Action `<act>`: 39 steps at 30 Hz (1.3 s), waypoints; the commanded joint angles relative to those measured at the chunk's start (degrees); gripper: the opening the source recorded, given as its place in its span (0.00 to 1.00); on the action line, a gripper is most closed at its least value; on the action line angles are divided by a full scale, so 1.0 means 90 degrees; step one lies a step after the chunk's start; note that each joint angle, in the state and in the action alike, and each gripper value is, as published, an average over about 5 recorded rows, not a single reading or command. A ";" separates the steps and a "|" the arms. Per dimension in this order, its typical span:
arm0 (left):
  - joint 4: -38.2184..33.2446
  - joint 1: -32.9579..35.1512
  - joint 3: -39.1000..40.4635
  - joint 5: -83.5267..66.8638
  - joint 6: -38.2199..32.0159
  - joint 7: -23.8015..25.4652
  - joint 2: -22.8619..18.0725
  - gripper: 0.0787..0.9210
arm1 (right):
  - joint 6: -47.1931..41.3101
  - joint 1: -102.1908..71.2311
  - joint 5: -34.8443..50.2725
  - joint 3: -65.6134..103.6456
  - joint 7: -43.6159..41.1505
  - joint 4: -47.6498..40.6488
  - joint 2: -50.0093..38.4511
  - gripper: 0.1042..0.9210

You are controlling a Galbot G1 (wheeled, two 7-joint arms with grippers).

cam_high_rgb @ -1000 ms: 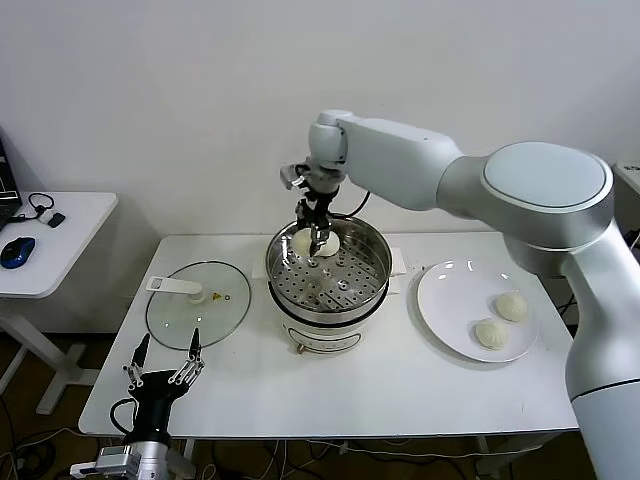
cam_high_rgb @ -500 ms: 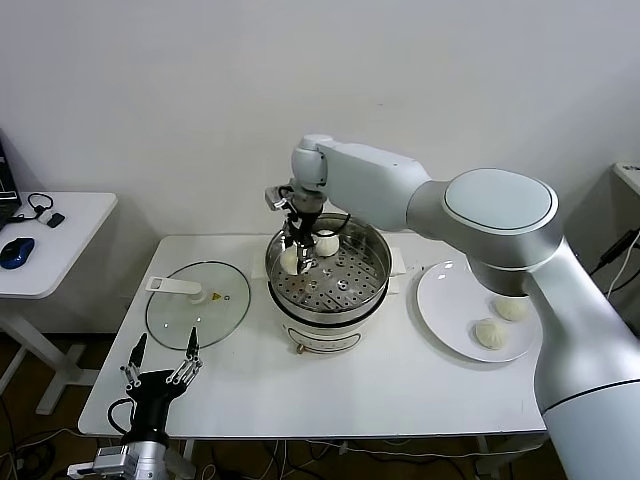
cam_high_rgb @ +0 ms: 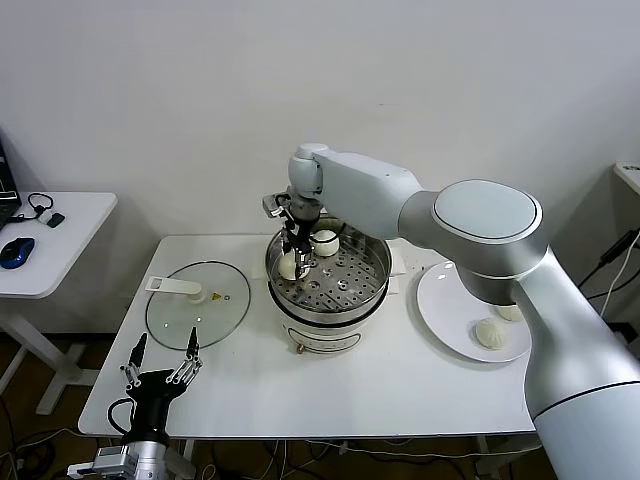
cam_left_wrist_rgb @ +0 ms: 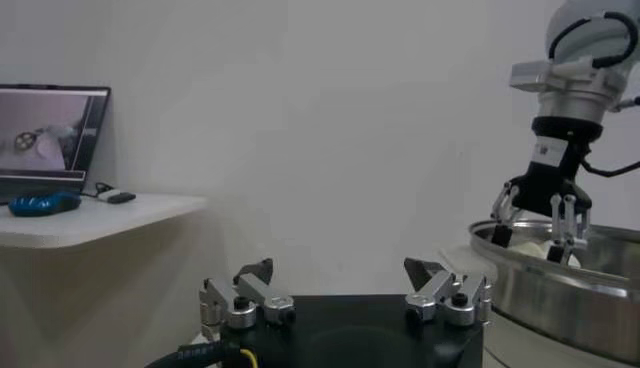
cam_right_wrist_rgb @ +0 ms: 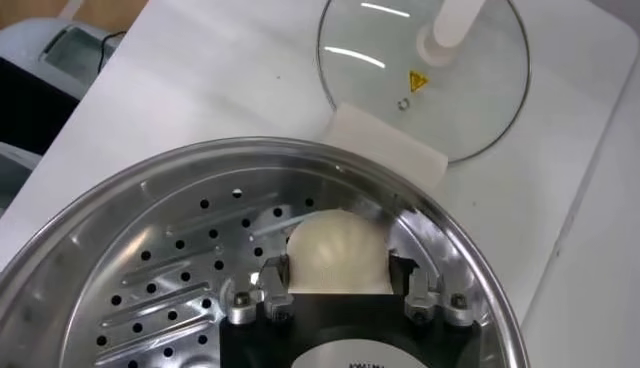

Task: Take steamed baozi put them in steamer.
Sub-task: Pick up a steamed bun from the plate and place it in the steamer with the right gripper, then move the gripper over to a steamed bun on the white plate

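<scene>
Here the white table (cam_high_rgb: 400, 380) against a plain wall bears the steamer (cam_high_rgb: 328, 285); inside it, the right gripper (cam_high_rgb: 292, 262) clasps a baozi (cam_right_wrist_rgb: 338, 250), glass lid (cam_high_rgb: 197, 303) just beside, left gripper (cam_high_rgb: 160, 365) splayed well away.

Right arm reaches in from 3 o'clock, across and forward to about 12 o'clock, wrist bent straight down. Right end effector (cam_high_rgb: 293, 256) points vertically downward, its fingers (cam_right_wrist_rgb: 272, 285) closed against the two sides of a steamed baozi (cam_right_wrist_rgb: 338, 252).

Left arm parked low at 7 o'clock, near the front edge of the counter (cam_high_rgb: 300, 400). Left end effector (cam_high_rgb: 162, 365) points forward and up, fingers (cam_left_wrist_rgb: 243, 300) spread wide, nothing between them.
</scene>
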 commanded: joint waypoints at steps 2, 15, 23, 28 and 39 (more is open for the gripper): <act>0.0011 0.0007 -0.0006 -0.0004 -0.0005 -0.0001 0.0008 0.88 | 0.0017 -0.0074 -0.0151 0.0069 -0.0002 -0.0045 0.0078 0.66; 0.0013 0.0005 0.0005 -0.0008 -0.0002 -0.0002 0.0006 0.88 | 0.0023 -0.0010 -0.0184 0.0127 0.0000 0.0282 -0.0085 0.83; -0.0005 0.0020 0.0016 -0.0002 0.0000 -0.0004 0.0000 0.88 | -0.0050 0.0418 0.0067 0.0016 0.0001 0.0990 -0.0590 0.88; -0.0018 0.0023 0.0052 0.0021 0.0000 -0.0005 -0.0015 0.88 | -0.0126 0.0907 0.0358 -0.0225 0.0020 0.1715 -0.1168 0.88; -0.0001 0.0099 0.0074 0.0021 -0.0054 -0.0012 -0.0019 0.88 | -0.0255 0.1554 0.0475 -0.0370 0.0103 0.2917 -0.2291 0.88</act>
